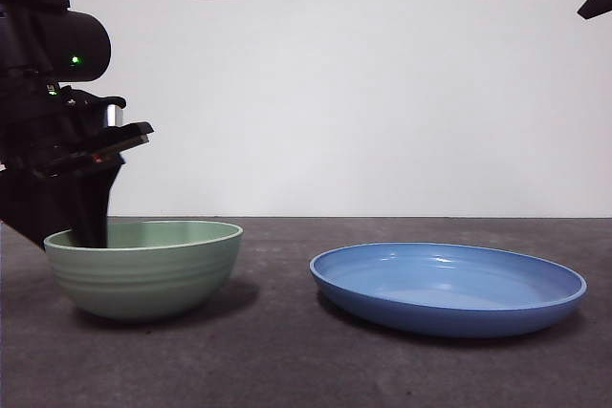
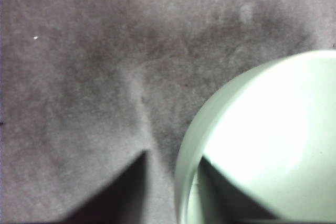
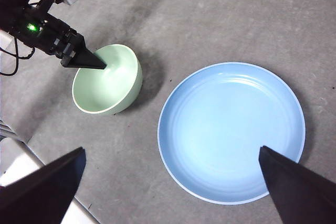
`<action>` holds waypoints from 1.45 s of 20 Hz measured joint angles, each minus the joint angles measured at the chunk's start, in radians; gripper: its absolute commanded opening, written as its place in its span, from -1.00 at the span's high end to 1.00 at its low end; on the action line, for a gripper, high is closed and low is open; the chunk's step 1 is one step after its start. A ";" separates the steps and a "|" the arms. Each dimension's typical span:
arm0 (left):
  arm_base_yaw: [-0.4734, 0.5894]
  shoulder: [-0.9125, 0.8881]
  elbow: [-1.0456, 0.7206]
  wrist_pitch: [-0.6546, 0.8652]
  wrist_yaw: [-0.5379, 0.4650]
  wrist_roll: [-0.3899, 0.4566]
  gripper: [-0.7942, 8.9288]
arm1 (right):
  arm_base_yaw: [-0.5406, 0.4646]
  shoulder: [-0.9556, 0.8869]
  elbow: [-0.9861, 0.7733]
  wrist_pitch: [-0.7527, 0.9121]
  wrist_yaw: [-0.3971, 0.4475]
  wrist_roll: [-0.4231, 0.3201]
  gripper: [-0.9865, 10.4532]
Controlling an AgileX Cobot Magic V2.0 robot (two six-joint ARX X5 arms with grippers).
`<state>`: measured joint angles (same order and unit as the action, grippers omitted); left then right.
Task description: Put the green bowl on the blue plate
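The green bowl [image 1: 143, 268] stands on the dark grey table [image 1: 287, 360], well apart from the blue plate [image 1: 448, 287], which lies empty beside it. The left gripper [image 2: 170, 182] is down at the bowl's rim — one jaw reaches inside the bowl, the other sits outside the wall, so the rim runs between them. The jaws are spread a little wider than the wall; the left wrist view does not settle whether either one touches the bowl. In the front view the left arm comes in big and dark from the side edge, its tip dipping behind the bowl's near rim.

The right gripper [image 3: 173, 182] hangs high above the table, over the near edge of the plate — its jaws spread wide, holding nothing.
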<state>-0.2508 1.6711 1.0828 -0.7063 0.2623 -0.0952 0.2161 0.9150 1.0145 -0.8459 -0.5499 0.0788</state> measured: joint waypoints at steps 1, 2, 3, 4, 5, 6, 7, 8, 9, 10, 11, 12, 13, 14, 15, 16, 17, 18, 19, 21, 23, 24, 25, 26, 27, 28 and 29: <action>0.000 0.000 0.000 0.000 0.000 0.000 0.82 | 0.000 0.000 0.000 0.000 0.000 0.000 -0.20; 0.000 0.000 0.000 0.001 0.000 0.000 0.82 | 0.000 0.000 0.000 0.000 0.000 0.000 -0.20; 0.000 0.000 0.000 0.001 0.000 0.000 0.82 | 0.000 0.000 0.000 0.000 0.000 0.000 -0.20; 0.000 0.000 0.001 0.002 0.000 0.000 0.82 | 0.000 0.000 0.000 0.000 0.000 0.000 -0.20; -0.003 0.000 0.006 -0.005 -0.003 0.000 0.82 | 0.000 0.000 0.000 0.000 0.000 0.000 -0.20; -0.010 0.000 0.015 -0.010 -0.021 0.000 0.82 | 0.000 0.000 0.000 0.000 0.000 0.000 -0.20; -0.023 0.000 0.032 -0.021 -0.049 0.000 0.82 | 0.000 0.000 0.000 0.000 0.000 0.000 -0.20; -0.041 0.000 0.058 -0.039 -0.073 0.000 0.82 | 0.000 0.000 0.000 0.000 0.000 0.000 -0.20; -0.061 0.001 0.094 -0.061 -0.087 0.000 0.82 | 0.000 0.000 0.000 0.000 0.000 0.000 -0.20; -0.082 0.004 0.137 -0.079 -0.088 -0.004 0.82 | 0.000 0.000 0.000 0.000 0.000 0.000 -0.20; -0.103 0.010 0.177 -0.092 -0.089 -0.011 0.82 | 0.000 -0.001 0.000 -0.002 0.000 0.000 -0.20; -0.124 0.018 0.218 -0.100 -0.089 -0.022 0.82 | 0.000 -0.003 0.000 -0.003 0.001 0.000 -0.20; -0.145 0.028 0.256 -0.111 -0.089 -0.029 0.82 | 0.000 -0.009 0.000 -0.004 0.002 0.000 -0.20; -0.170 0.046 0.298 -0.116 -0.090 -0.037 0.82 | 0.000 -0.019 0.000 -0.007 0.006 0.000 -0.20; -0.191 0.063 0.330 -0.117 -0.090 -0.046 0.82 | -0.001 -0.029 0.000 -0.013 0.014 0.000 -0.20; -0.217 0.087 0.368 -0.120 -0.090 -0.056 0.82 | -0.004 -0.045 0.000 -0.023 0.036 -0.001 -0.20; -0.239 0.110 0.397 -0.123 -0.090 -0.065 0.82 | -0.009 -0.059 0.000 -0.036 0.060 -0.001 -0.20; -0.266 0.145 0.438 -0.126 -0.091 -0.077 0.82 | -0.014 -0.077 0.000 -0.055 0.091 -0.003 -0.20; -0.286 0.174 0.468 -0.132 -0.091 -0.082 0.82 | -0.016 -0.090 0.000 -0.068 0.111 -0.004 -0.20; -0.337 0.257 0.555 -0.163 -0.091 -0.088 0.82 | -0.021 -0.125 0.000 -0.090 0.138 -0.006 -0.20; -0.384 0.335 0.642 -0.188 -0.091 -0.090 0.82 | -0.021 -0.158 0.000 -0.100 0.138 -0.016 -0.20; -0.404 0.373 0.690 -0.209 -0.091 -0.090 0.82 | -0.021 -0.171 0.000 -0.108 0.138 -0.020 -0.20; -0.423 0.407 0.735 -0.233 -0.091 -0.090 0.82 | -0.021 -0.181 0.000 -0.117 0.138 -0.023 -0.20; -0.438 0.440 0.777 -0.250 -0.091 -0.088 0.82 | -0.021 -0.190 0.000 -0.126 0.141 -0.023 -0.20; -0.451 0.469 0.813 -0.262 -0.091 -0.087 0.82 | -0.021 -0.197 0.000 -0.136 0.157 -0.023 -0.20; -0.462 0.499 0.849 -0.273 -0.091 -0.087 0.82 | -0.021 -0.203 0.000 -0.145 0.172 -0.024 -0.20; -0.471 0.525 0.875 -0.278 -0.091 -0.087 0.82 | -0.021 -0.208 0.000 -0.149 0.184 -0.023 -0.20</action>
<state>-0.7219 2.1956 1.9579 -0.9844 0.1711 -0.1818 0.1955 0.7067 1.0149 -0.9947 -0.3660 0.0555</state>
